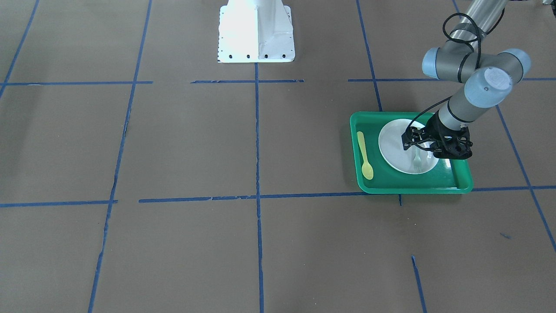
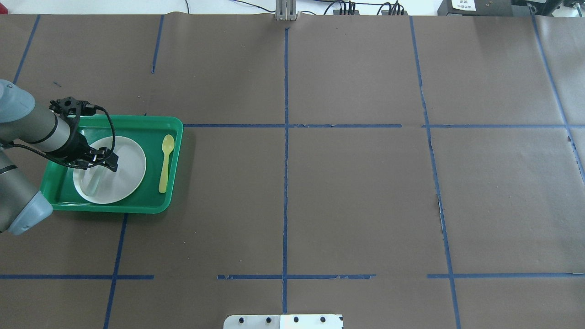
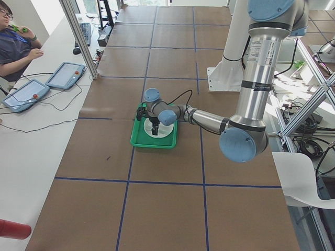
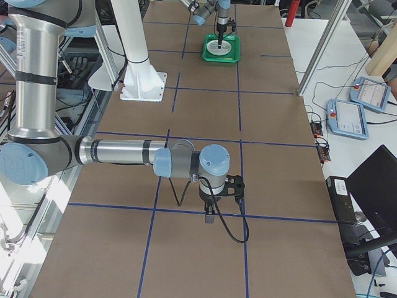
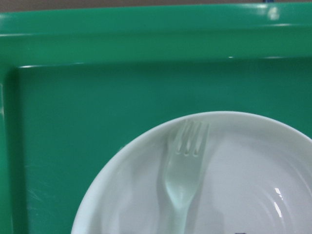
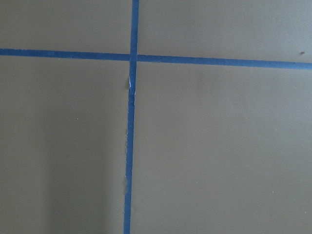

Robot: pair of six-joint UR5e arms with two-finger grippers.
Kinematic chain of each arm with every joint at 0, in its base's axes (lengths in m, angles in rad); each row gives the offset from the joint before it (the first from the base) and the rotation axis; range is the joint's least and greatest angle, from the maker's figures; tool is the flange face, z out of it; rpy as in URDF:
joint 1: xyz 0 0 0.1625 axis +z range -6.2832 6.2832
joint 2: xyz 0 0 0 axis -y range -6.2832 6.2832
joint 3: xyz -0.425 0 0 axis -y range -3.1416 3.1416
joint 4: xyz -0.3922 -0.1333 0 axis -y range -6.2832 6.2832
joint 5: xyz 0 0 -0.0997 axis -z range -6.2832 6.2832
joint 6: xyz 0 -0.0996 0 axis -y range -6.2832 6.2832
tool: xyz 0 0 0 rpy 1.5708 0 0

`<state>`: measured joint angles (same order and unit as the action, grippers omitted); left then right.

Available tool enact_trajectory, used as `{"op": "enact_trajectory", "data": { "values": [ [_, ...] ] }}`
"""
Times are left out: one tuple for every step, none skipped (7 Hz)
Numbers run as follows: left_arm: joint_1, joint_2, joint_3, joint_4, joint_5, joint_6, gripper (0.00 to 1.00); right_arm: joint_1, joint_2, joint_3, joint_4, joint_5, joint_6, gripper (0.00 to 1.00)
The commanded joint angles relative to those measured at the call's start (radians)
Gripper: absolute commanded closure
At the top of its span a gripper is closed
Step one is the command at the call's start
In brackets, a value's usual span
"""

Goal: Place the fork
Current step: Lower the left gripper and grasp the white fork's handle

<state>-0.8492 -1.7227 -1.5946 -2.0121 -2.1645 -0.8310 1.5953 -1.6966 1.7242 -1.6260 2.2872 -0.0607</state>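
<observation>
The fork [image 5: 184, 170] is pale and translucent. It lies on the white plate [image 1: 397, 150] inside the green tray [image 1: 412, 188], with its tines at the plate's rim. It also shows in the front view [image 1: 417, 163] and the overhead view [image 2: 94, 182]. My left gripper [image 1: 423, 150] hangs low over the plate above the fork's handle, and its jaws look spread. It also shows in the overhead view [image 2: 97, 165]. My right gripper [image 4: 211, 217] hovers over bare table far from the tray. I cannot tell if it is open or shut.
A yellow spoon [image 1: 364, 154] lies in the tray beside the plate, on the side toward the table's middle. The robot's white base [image 1: 256, 30] stands at the table's edge. Blue tape lines cross the brown table.
</observation>
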Motion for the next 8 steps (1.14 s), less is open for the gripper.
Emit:
{"op": "enact_trajectory", "data": {
  "values": [
    [0.002,0.002,-0.002,0.000,-0.001,-0.002,0.49,0.000,0.000,0.000,0.000,0.000,-0.001,0.00],
    [0.002,0.002,-0.002,-0.002,-0.002,0.000,0.68,0.000,0.000,0.000,0.000,0.000,0.001,0.00],
    [0.001,0.003,-0.005,-0.002,-0.002,0.001,1.00,0.000,0.000,0.000,0.000,0.000,0.001,0.00],
    [-0.001,0.003,-0.014,-0.002,-0.003,-0.002,1.00,0.000,0.000,0.000,0.000,0.000,-0.001,0.00],
    [-0.004,0.012,-0.043,0.000,-0.009,-0.002,1.00,0.000,0.000,0.000,0.000,0.000,0.001,0.00],
    [-0.005,0.049,-0.083,0.000,-0.012,0.009,1.00,0.000,0.000,0.000,0.000,0.000,-0.001,0.00],
    [-0.014,0.092,-0.152,0.007,-0.012,0.012,1.00,0.000,0.000,0.000,0.000,0.000,-0.001,0.00],
    [-0.034,0.132,-0.175,0.007,-0.012,0.013,1.00,0.000,0.000,0.000,0.000,0.000,0.001,0.00]
  ]
}}
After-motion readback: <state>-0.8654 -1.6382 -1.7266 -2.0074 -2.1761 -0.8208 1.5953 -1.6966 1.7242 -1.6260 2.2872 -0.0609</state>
